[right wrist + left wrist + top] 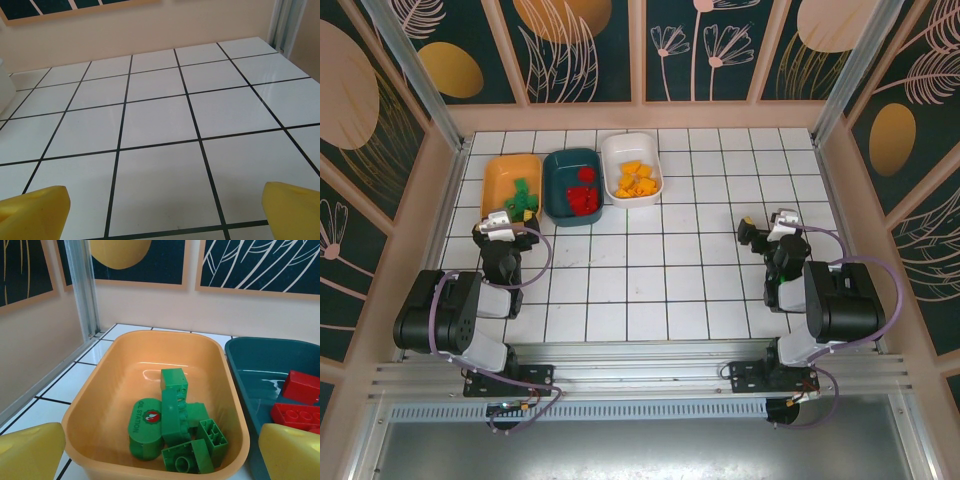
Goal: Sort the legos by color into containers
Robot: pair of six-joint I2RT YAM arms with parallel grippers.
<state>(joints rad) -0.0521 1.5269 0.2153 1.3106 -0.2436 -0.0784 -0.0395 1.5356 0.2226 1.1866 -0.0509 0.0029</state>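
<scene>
Three trays stand in a row at the back left. The orange tray (498,180) (100,385) holds several green legos (523,198) (175,425). Red legos (583,196) (300,400) lie in the dark teal tray (558,175) (250,360), and yellow-orange legos (637,182) fill the white tray (620,150). My left gripper (506,228) (162,467) hovers open just in front of the orange tray, nothing between its yellow fingers (30,450). My right gripper (767,232) (165,220) hangs open over bare tiles at the right, yellow fingertips (295,207) wide apart.
Pink walls with a metal post (82,285) close in the tiled floor on the left, back and right. Both arm bases sit on the rail (640,375) at the near edge. Bare white tiles (660,270) lie between the two arms.
</scene>
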